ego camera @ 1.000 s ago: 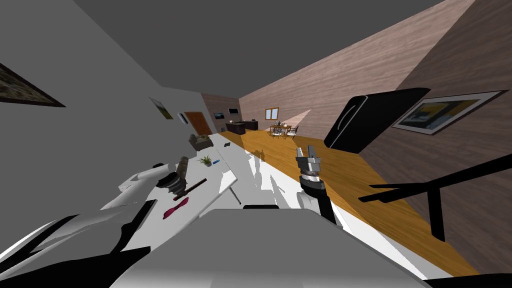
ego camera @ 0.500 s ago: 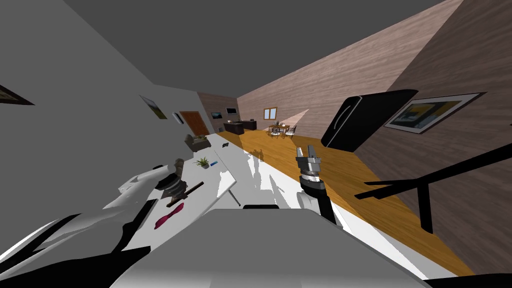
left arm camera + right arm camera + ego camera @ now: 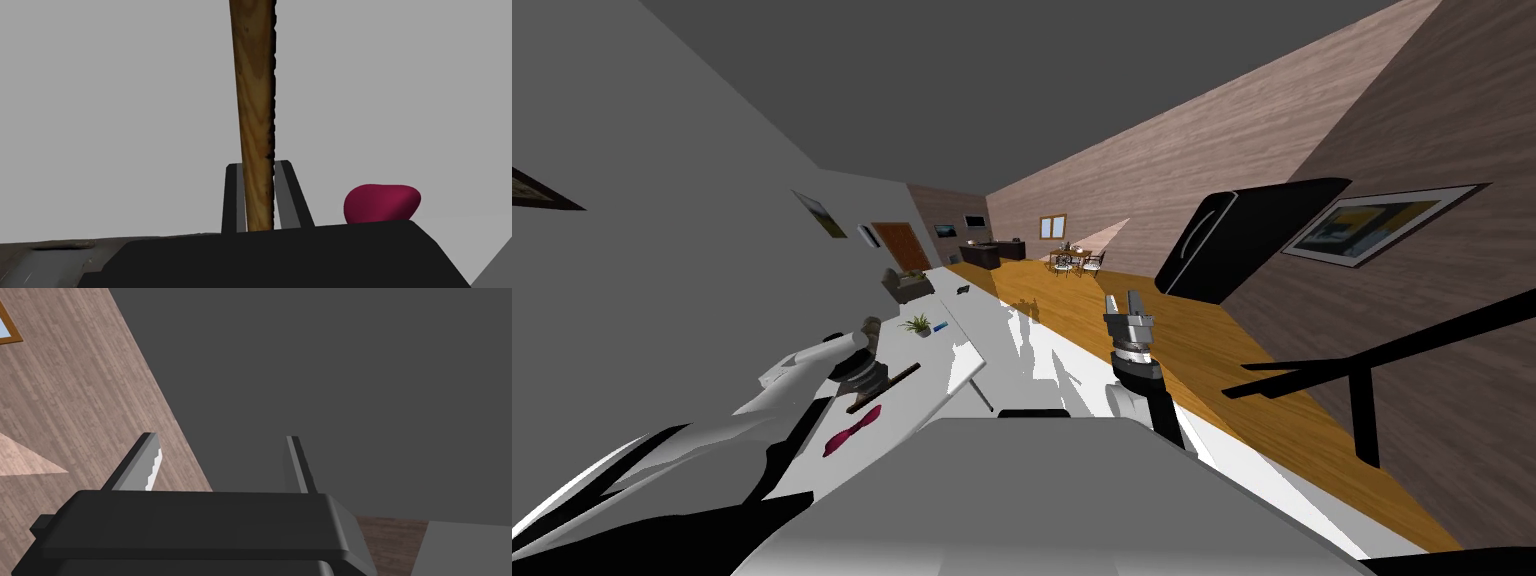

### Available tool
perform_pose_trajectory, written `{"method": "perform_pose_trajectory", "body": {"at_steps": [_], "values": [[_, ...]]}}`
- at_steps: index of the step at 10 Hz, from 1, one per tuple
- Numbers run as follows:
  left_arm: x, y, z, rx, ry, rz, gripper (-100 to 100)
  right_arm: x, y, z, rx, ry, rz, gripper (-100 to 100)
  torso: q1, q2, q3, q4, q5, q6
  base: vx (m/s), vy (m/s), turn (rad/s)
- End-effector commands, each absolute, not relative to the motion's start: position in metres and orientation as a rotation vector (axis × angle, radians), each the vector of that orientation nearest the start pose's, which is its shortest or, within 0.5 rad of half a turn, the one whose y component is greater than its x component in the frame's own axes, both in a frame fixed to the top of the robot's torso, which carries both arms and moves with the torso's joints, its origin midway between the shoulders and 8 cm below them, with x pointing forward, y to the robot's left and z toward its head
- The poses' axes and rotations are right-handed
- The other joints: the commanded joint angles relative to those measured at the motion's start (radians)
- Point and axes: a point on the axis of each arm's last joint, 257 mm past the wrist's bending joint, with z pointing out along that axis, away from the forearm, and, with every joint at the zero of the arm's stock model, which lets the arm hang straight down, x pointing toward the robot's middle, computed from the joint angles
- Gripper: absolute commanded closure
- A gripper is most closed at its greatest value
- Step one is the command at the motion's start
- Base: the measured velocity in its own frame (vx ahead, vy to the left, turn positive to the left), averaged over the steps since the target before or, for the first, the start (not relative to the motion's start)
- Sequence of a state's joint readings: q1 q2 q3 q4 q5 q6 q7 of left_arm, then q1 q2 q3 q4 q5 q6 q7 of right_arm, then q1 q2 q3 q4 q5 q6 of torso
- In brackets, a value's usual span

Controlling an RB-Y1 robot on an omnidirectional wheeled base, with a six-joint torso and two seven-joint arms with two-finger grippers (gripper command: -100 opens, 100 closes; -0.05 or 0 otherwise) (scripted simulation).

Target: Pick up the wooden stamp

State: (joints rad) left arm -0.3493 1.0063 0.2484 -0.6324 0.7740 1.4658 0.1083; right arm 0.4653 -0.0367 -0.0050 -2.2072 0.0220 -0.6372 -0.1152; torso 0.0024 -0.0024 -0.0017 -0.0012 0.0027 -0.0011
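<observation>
Head view, rolled hard to one side: a white table [image 3: 937, 372] runs along the grey wall on my left. The left arm reaches over it, with the left gripper [image 3: 864, 376] at the wooden stamp [image 3: 890, 382]. The stamp shows as a long, thin, dark brown stick slanting across the table top; whether it touches the top or hangs just above it cannot be told from here. Closer to me a magenta object [image 3: 852, 437] lies on the table, and farther along stands a small potted plant [image 3: 919, 323] with a blue object [image 3: 941, 326] just beside it. The right gripper [image 3: 1128, 303] is held up on my right side, well apart from the table's things, with a gap between its fingers. Left wrist view: the wooden stamp runs straight out from the gripper body, light brown with plain grain and a dark ragged edge down one side. The left gripper is closed on it near its middle, both fingers [image 3: 233, 200] pressing its sides. The magenta object peeps over the gripper body just beside one finger, against a flat grey surface. Right wrist view: the right gripper stands wide open, its two fingers [image 3: 137, 468] about a third of the frame apart, with nothing between them.
</observation>
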Motion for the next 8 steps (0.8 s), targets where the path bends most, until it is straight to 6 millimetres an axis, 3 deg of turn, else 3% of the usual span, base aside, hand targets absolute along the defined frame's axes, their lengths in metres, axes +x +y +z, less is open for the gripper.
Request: {"method": "perform_pose_trajectory", "body": {"at_steps": [1,3,4,5,7,8], "values": [[0.271,0.643,-0.342,-2.929,1.088,0.012,100,0.337,-0.269,0.028,0.579,0.564,1.429,0,0.0,0.0,0.0,0.0,0.0,0.0,0.0,0.0,0.0],[0.27,0.643,-0.342,-2.929,1.088,0.013,100,0.337,-0.269,0.028,0.579,0.564,1.429,0,0.0,0.0,0.0,0.0,0.0,0.0,0.0,0.0,0.0],[0.27,0.643,-0.342,-2.929,1.088,0.013,0,0.337,-0.269,0.028,0.579,0.564,1.429,0,0.001,0.0,0.0,0.0,0.0,0.0,0.0,0.0,0.0],[0.27,0.644,-0.333,-2.931,1.086,0.014,100,0.337,-0.269,0.028,0.579,0.564,1.429,0,0.001,0.0,0.0,0.0,0.0,0.0,0.003,-0.007,-0.008],[0.27,0.646,-0.332,-2.931,1.085,0.014,100,0.337,-0.269,0.028,0.579,0.564,1.429,0,-0.001,-0.001,0.0,0.0,-0.001,0.0,0.004,-0.005,-0.004],[0.27,0.646,-0.331,-2.932,1.086,0.015,0,0.337,-0.269,0.028,0.579,0.564,1.429,0,0.0,-0.001,0.0,0.0,0.0,0.0,0.0,0.0,0.0]]}}
